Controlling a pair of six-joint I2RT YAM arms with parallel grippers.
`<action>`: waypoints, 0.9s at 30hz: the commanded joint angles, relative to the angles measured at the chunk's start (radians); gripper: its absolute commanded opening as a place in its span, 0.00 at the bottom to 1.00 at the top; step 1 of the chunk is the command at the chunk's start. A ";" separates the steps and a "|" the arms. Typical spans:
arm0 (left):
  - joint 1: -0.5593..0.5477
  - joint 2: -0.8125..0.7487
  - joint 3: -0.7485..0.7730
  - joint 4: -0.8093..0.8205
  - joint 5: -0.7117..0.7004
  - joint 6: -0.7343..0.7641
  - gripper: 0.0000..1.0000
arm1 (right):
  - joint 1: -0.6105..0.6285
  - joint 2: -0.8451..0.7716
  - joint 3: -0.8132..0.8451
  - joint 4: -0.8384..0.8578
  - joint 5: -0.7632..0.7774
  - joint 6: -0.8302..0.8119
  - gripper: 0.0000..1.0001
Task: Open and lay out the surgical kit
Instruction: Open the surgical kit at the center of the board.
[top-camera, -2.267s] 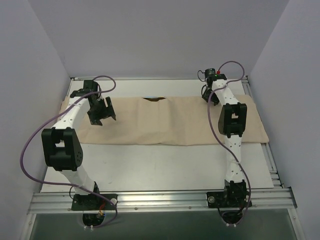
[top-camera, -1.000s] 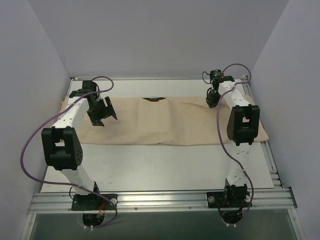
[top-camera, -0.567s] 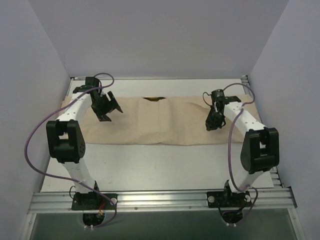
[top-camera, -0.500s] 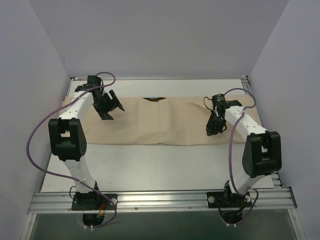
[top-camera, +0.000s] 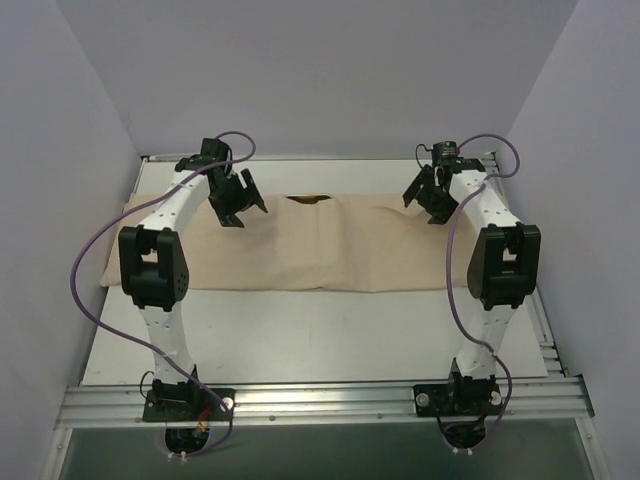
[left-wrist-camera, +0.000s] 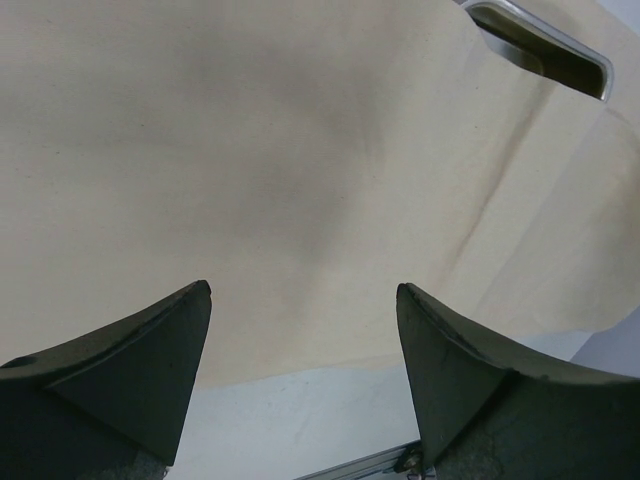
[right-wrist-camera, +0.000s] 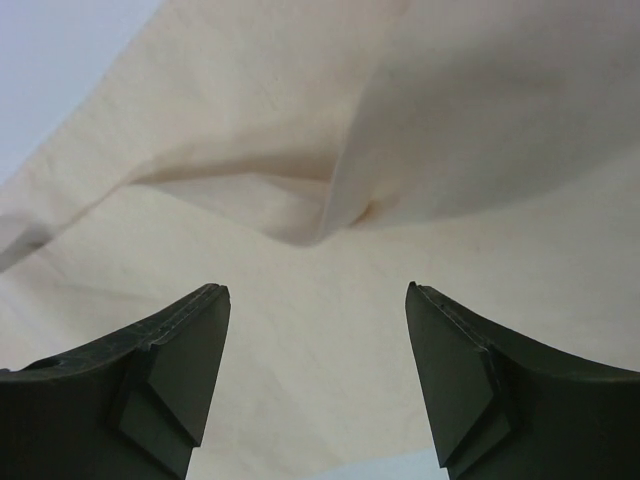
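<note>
Hovering over the half-unfolded cloth wrap (top-camera: 330, 245), the left gripper (top-camera: 247, 213) and right gripper (top-camera: 424, 203) gaped empty. Only a rim of the steel tray (top-camera: 308, 198) showed at the far edge. No instruments were visible, so I judged the laying out not yet begun.

Bright, even light (soft shadows on cloth (left-wrist-camera: 250, 150))

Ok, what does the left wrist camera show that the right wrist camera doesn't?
Left wrist only: a corner of the steel tray peeking out at the edge of the cloth wrap, plus a strip of bare table past the cloth. Right wrist only: a raised fold in the cloth. Both: beige cloth below open fingers, left gripper and right gripper, nothing held.
</note>
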 joint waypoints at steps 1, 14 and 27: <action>0.006 -0.047 0.013 -0.034 -0.067 0.065 0.84 | -0.006 0.086 0.103 -0.059 0.046 0.108 0.72; 0.020 -0.070 0.007 -0.039 -0.082 0.147 0.83 | 0.009 0.264 0.261 -0.136 0.164 0.283 0.76; 0.048 -0.082 0.002 -0.037 -0.059 0.174 0.83 | 0.009 0.301 0.209 -0.130 0.147 0.315 0.48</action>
